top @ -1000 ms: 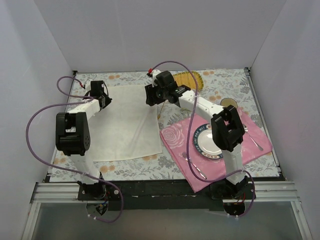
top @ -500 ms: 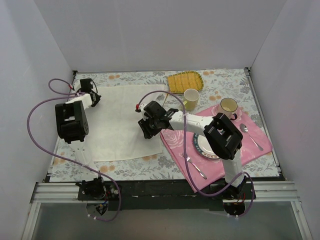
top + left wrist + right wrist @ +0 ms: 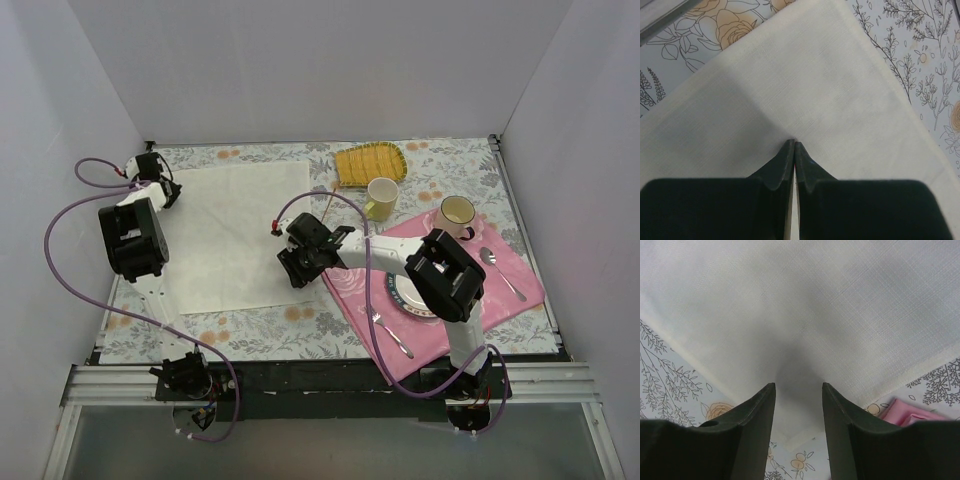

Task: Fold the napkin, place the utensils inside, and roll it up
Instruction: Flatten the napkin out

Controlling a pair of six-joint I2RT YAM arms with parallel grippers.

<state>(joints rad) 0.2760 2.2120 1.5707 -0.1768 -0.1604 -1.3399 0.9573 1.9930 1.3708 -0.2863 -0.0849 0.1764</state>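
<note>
The napkin [image 3: 235,235] lies spread flat on the floral tablecloth [image 3: 255,325], left of the pink placemat [image 3: 350,290]. The left gripper [image 3: 794,143], jaws closed, pinches the cloth near its far left corner. The right gripper [image 3: 798,385], jaws partly apart and holding nothing, hovers over the near right corner.

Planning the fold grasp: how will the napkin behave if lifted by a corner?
Probably floppy: the napkin is thin woven cloth lying flat, so it should drape from a pinch. Likely light; a corner lift may drag the rest across the floral tablecloth. Weave looks matte, so it's unlikely to slip from the left hand.
</note>
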